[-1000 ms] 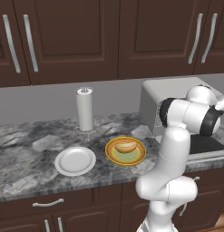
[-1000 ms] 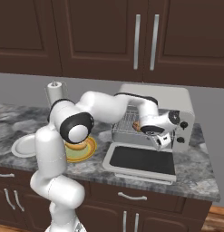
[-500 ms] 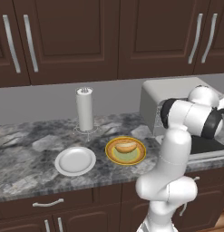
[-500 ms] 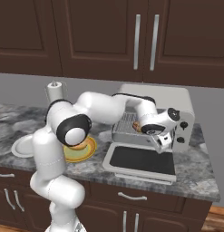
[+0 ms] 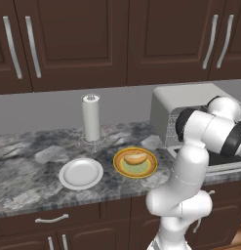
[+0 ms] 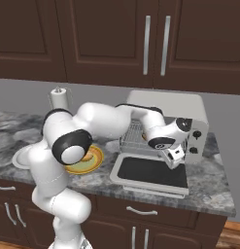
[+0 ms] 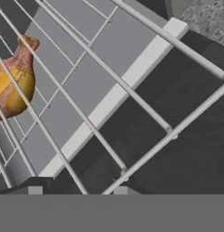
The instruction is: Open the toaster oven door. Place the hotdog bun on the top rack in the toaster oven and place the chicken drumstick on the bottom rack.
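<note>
chicken drumstick (image 7: 12, 84): on wire rack, bone end toward upper right | pincer (image 6: 173, 158): half-open, empty

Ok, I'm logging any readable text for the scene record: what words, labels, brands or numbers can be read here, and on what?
None: no readable text on the toaster oven, its knobs, the toaster oven door, the plates or the cabinets.

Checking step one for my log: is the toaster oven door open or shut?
Open. In the right base view the door lies flat on the counter, dark glass facing up, with the wire racks exposed behind it.
</note>
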Tool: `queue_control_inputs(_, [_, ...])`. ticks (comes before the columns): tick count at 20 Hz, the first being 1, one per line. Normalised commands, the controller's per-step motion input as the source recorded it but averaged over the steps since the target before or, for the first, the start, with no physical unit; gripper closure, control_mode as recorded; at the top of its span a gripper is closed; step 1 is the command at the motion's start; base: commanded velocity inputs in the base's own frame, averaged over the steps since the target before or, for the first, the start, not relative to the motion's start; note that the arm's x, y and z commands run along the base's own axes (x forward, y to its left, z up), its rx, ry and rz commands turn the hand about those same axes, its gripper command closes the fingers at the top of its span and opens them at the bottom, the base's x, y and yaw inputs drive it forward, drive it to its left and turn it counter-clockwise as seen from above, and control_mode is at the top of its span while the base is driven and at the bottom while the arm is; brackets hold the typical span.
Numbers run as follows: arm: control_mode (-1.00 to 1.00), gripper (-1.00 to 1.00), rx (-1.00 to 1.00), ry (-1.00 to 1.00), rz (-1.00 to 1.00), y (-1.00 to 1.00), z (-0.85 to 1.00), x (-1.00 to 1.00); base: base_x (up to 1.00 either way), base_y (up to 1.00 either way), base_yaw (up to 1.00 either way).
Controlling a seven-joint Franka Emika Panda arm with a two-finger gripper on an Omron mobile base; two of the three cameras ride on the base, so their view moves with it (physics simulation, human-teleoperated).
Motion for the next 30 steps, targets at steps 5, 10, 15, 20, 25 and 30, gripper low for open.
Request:
queue_control_inputs(5, [-1.00,1.00,-0.07,0.09,0.00,0.00,-0.52,-0.56,0.00,0.00,0.00])
queue_control_inputs(10, [-1.00,1.00,-0.04,0.07,0.00,0.00,-0.52,-0.60,0.00,0.00,0.00])
queue_control_inputs(15, [-1.00,1.00,-0.05,0.07,0.00,0.00,-0.52,-0.59,0.00,0.00,0.00])
queue_control_inputs(20, [-1.00,1.00,-0.06,0.07,0.00,0.00,-0.53,-0.56,0.00,0.00,0.00])
queue_control_inputs(25, [-1.00,1.00,-0.01,0.09,0.00,0.00,-0.48,-0.54,0.00,0.00,0.00])
queue_control_inputs(30, [-1.00,1.00,0.00,0.09,0.00,0.00,-0.46,-0.53,0.00,0.00,0.00])
